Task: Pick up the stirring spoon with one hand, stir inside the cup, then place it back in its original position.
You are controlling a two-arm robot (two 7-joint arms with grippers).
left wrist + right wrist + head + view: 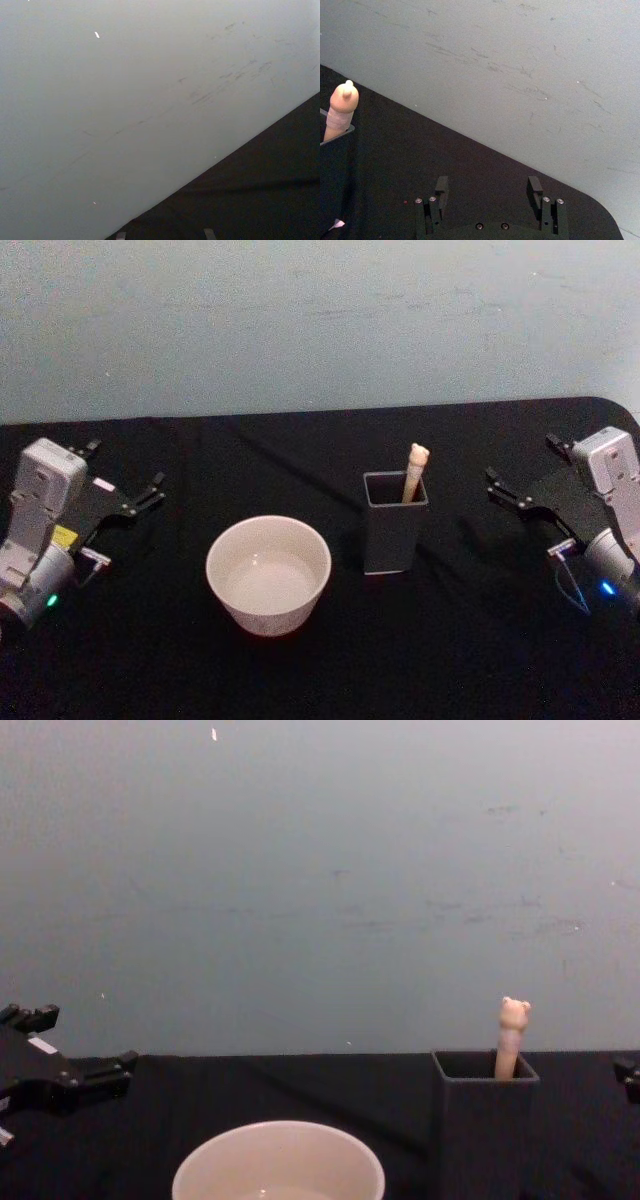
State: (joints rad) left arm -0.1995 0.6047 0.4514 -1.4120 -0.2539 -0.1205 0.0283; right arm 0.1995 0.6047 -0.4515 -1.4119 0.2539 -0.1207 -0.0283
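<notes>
The stirring spoon [414,471] stands upright in the dark grey square holder [390,540], with just its beige bear-topped handle [511,1038] poking out; its bowl is hidden inside. Left of the holder sits the cream-white cup [265,618]. My left gripper [125,468] rests open at the table's left side, well away from the cup. My right gripper [525,462] is open at the right, a short way from the holder. In the right wrist view the open right gripper [488,187] holds nothing, and the spoon handle [342,107] and holder [335,170] sit off to one side.
A black cloth [480,640] covers the table, backed by a pale scuffed wall [320,320]. The cloth's rounded corner [620,405] lies behind the right gripper. The chest view shows the cup [200,1180], the holder [483,1130] and the left gripper [75,1042].
</notes>
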